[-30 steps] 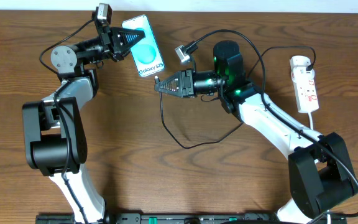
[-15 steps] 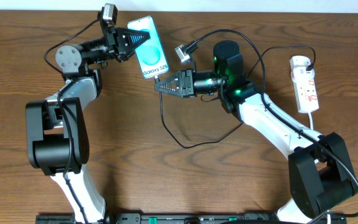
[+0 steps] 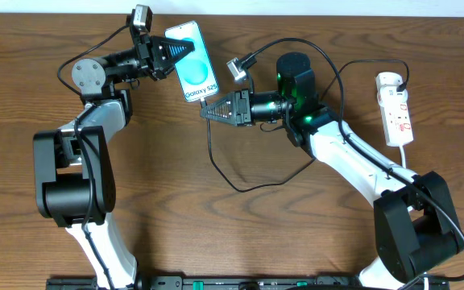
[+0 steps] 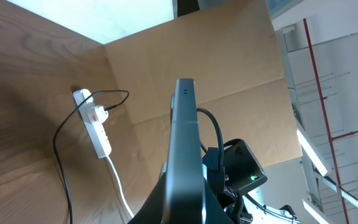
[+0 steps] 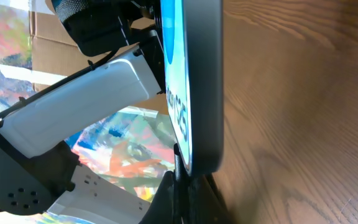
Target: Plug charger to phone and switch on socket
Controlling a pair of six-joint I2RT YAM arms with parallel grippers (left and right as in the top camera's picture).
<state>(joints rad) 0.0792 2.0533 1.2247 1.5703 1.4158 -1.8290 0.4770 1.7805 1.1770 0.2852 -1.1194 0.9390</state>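
From overhead you look straight down on the whole counter [image 3: 240, 242]. Both wrist views sit very close to the phone [image 4: 185, 149], edge-on from opposite sides; all three share it.

1. One phone [image 3: 196, 71], with a cyan-blue screen.
2. One charger [image 3: 244, 191], a single thin black cable looping across the one wooden tabletop [image 3: 216, 242].
3. One socket [image 3: 395, 109], a white power strip; its red markings are too small to count.
4. Two robot arms: the left arm [image 3: 79, 161] and the right arm [image 3: 353, 157].
5. Two tools, one on each arm: the left tool [image 3: 176, 51] and the right tool [image 3: 205, 111].
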